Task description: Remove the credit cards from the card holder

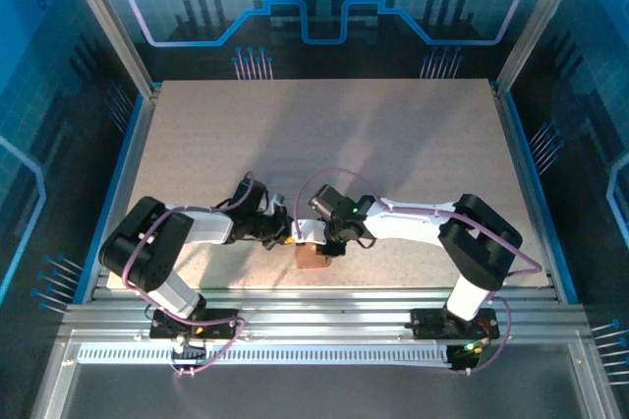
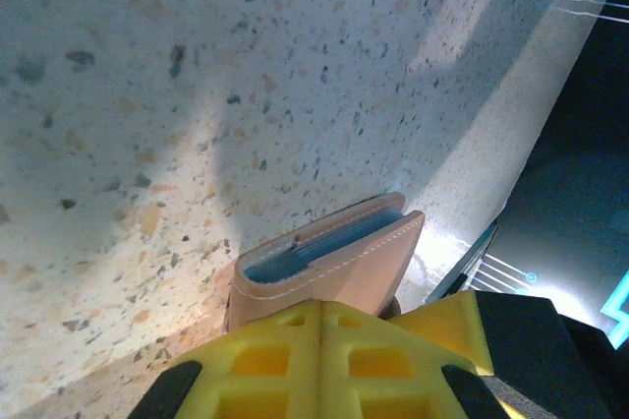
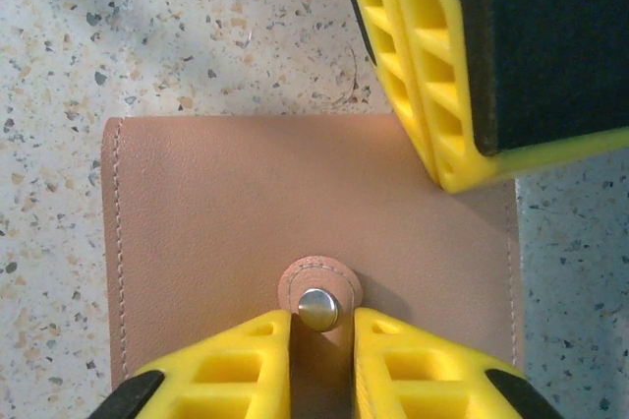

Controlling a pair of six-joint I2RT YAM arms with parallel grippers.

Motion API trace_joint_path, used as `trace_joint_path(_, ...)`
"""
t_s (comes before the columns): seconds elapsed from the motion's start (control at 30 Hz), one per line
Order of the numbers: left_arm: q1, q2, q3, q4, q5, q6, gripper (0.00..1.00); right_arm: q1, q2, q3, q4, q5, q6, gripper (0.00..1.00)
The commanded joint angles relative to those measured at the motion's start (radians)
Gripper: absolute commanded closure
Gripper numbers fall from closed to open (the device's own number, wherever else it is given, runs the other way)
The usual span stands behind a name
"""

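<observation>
The salmon-pink card holder (image 3: 236, 203) lies folded shut on the speckled table, close to the front edge (image 1: 313, 258). Its snap strap with a silver stud (image 3: 317, 308) runs between the fingers of my right gripper (image 3: 322, 326), which are partly open around the strap. My left gripper (image 2: 321, 306) is shut, its yellow fingertips (image 3: 423, 94) pressing on the holder's far corner. In the left wrist view the holder (image 2: 339, 262) shows blue-grey pocket edges (image 2: 314, 245) between its faces. The credit cards are hidden inside. Both grippers meet over the holder (image 1: 300, 234).
The table's front metal rail (image 1: 314, 306) runs just in front of the holder. A blue-lit wall (image 1: 314, 6) closes the back. The tabletop (image 1: 324, 134) stretches away beyond the arms.
</observation>
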State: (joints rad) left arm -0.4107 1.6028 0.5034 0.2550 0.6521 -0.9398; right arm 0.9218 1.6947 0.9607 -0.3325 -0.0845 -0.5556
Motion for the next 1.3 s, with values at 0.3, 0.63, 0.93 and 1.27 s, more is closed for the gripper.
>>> trace_joint_path(0.3, -0.007, 0.033, -0.003, -0.155, -0.037, 0.022, 0.99, 0.008, -0.062, -0.072, 0.108, -0.078, -0.019, 0.84)
trace_joint_path(0.63, -0.006, -0.034, 0.024, -0.177, -0.014, 0.0, 0.98, 0.004, -0.161, -0.056, 0.087, 0.008, 0.324, 0.49)
trace_joint_path(0.93, -0.007, -0.155, 0.127, -0.314, -0.018, 0.018, 0.98, 0.034, -0.31, -0.1, 0.049, 0.147, 0.893, 0.5)
trace_joint_path(1.27, -0.006, -0.193, 0.159, -0.375, -0.055, 0.071, 0.97, 0.035, -0.341, -0.105, -0.027, 0.149, 1.265, 0.47)
